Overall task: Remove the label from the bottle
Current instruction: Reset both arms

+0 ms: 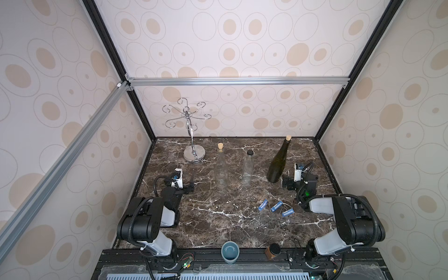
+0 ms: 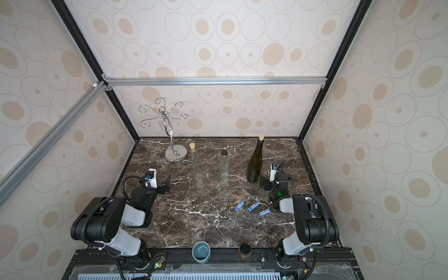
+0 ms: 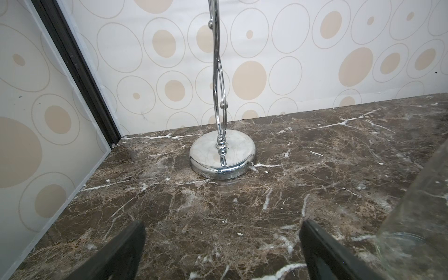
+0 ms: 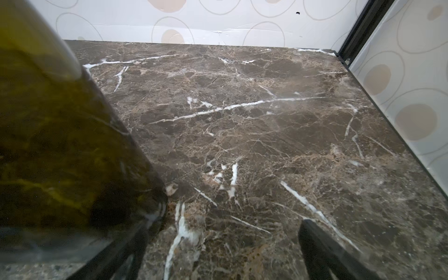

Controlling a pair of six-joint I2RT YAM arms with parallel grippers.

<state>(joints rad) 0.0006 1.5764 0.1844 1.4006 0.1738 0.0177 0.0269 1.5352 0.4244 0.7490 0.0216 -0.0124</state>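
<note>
**As three bottles stand bare, both grippers hang open**

Although the task names one bottle, three stand upright in a loose row across the far half of a dark marble table (image 1: 218, 218), and no label can be seen on any of them. From left to right in both top views they are a clear corked bottle (image 1: 221, 172) (image 2: 198, 173), a slimmer clear bottle with a black cap (image 1: 247, 169) (image 2: 224, 171), and a dark green corked bottle (image 1: 276, 167) (image 2: 255, 167). Three small blue labels (image 1: 276, 206) (image 2: 253, 206) lie loose on the marble, nearer the camera than the green bottle. They are close together but do not touch one another.

The right gripper (image 4: 223, 228) sits low, just beside the base of the green bottle on its right. Its jaws are spread wide with only bare marble between them. In the right wrist view the green glass fills one side and overlaps one finger; whether they touch cannot be told.

The left gripper (image 3: 223, 224) is low near the table's left side, jaws also wide apart and holding nothing. It faces a chrome hanging stand (image 3: 221, 155) that rises near the far left corner. The edge of the clear corked bottle shows at one side of the left wrist view.

At the near edge, between the arm bases, stand a blue-grey cup (image 1: 230, 252) and a small brown jar with a black lid (image 1: 272, 251).
</note>
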